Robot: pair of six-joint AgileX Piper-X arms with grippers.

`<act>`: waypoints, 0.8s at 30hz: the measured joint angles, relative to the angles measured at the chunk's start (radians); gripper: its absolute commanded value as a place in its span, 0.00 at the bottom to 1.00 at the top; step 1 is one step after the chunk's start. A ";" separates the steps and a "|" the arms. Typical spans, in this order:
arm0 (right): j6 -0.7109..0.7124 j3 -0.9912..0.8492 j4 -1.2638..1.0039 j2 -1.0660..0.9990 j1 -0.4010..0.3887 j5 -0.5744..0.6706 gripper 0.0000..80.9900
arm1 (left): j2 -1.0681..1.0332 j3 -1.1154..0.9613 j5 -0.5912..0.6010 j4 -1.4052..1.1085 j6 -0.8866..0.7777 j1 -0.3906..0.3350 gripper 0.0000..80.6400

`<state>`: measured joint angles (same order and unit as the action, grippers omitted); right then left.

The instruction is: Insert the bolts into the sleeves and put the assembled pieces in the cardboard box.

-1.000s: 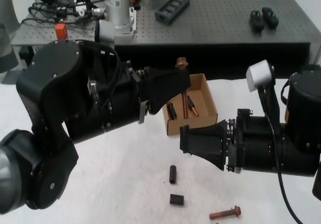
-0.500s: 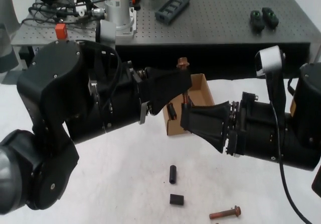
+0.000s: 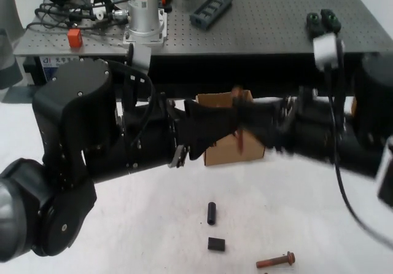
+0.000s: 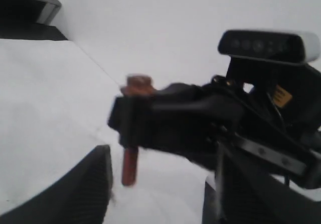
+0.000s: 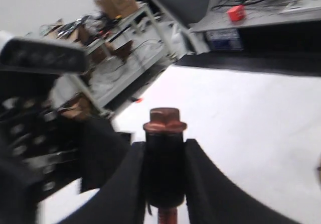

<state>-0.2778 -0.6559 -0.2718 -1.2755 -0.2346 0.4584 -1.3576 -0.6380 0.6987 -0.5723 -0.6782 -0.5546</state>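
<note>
My right gripper (image 5: pixel 164 156) is shut on a black sleeve (image 5: pixel 163 174) with a copper bolt (image 5: pixel 164 117) standing in it, head up and shaft tip showing below. In the high view this gripper (image 3: pixel 247 117) holds the bolt (image 3: pixel 236 93) above the open cardboard box (image 3: pixel 233 154). My left gripper (image 3: pixel 220 125) sits just beside it, open, with the right gripper (image 4: pixel 150 123) and the bolt (image 4: pixel 131 133) in front of its spread fingers (image 4: pixel 80 194). On the white cloth lie two loose black sleeves (image 3: pixel 211 213) (image 3: pixel 215 244) and a loose copper bolt (image 3: pixel 276 262).
Behind the cloth is a perforated metal bench (image 3: pixel 264 16) with a black slotted tray (image 3: pixel 212 8), two small black parts (image 3: pixel 322 22), an orange block (image 3: pixel 74 37) and cables. The arms' bulky bodies crowd both sides of the box.
The right gripper rose from in the air by the box's front edge up to the bolt the left gripper held upright. The bolt now sits in the right gripper's sleeve; the left gripper has let go and dropped lower.
</note>
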 measured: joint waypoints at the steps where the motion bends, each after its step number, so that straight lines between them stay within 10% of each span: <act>1: 0.025 -0.047 0.036 -0.045 0.018 -0.030 0.04 | 0.000 0.000 -0.003 0.000 0.002 0.000 0.52; 13: 0.202 -0.626 0.447 -0.573 0.057 -0.334 0.04 | 0.000 0.002 -0.066 0.055 0.024 0.019 0.52; 24: 0.241 -0.929 0.666 -0.875 0.045 -0.364 0.09 | 0.000 0.002 -0.066 0.113 0.070 0.019 0.52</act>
<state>-0.0368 -1.5850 0.3937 -2.1506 -0.1899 0.0940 -1.3576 -0.6358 0.6330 -0.4595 -0.6081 -0.5356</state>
